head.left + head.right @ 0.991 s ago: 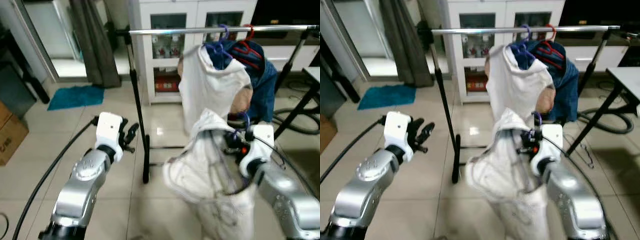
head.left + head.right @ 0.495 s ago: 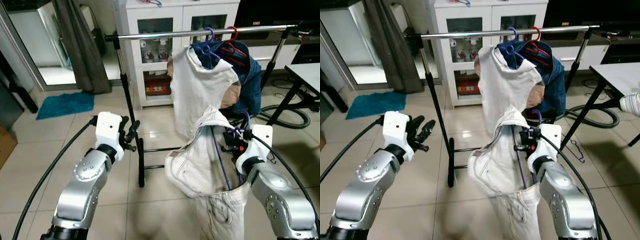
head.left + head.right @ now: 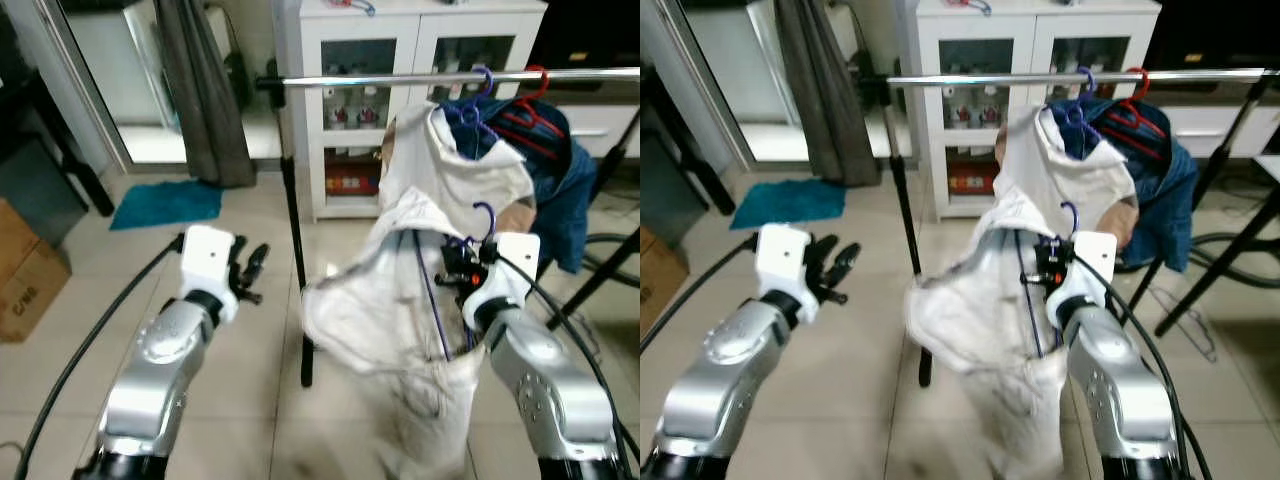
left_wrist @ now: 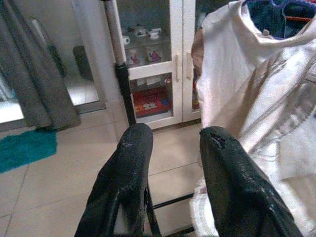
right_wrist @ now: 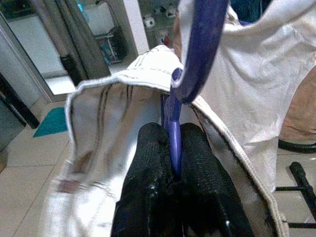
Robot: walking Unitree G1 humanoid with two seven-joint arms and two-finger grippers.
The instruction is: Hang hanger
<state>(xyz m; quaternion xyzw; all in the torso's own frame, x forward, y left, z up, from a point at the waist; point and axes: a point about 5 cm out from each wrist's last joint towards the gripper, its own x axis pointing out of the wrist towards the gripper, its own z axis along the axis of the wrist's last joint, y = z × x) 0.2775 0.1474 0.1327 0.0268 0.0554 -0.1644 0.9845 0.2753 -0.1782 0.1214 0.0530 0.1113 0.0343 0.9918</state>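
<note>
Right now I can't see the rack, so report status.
Right gripper shut on purple hanger carrying white garment. Left gripper open, idle. Rail ahead, hanger not yet hung.

— What's the room like?
— Pale glossy floor tiles (image 3: 250,340), a white cabinet (image 3: 420,90) with glass doors at the back, and a grey curtain (image 3: 205,95) beside a bright glass door (image 3: 120,80).
— Anything on the floor?
— A teal mat (image 3: 165,203) near the curtain, a cardboard box (image 3: 25,270) on the left, and what may be cables (image 3: 1230,245) on the right; blurry there.

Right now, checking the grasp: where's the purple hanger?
The purple hanger is pinched in the right end effector, white garment draped over it, below the rail, on the robot's right.
</note>
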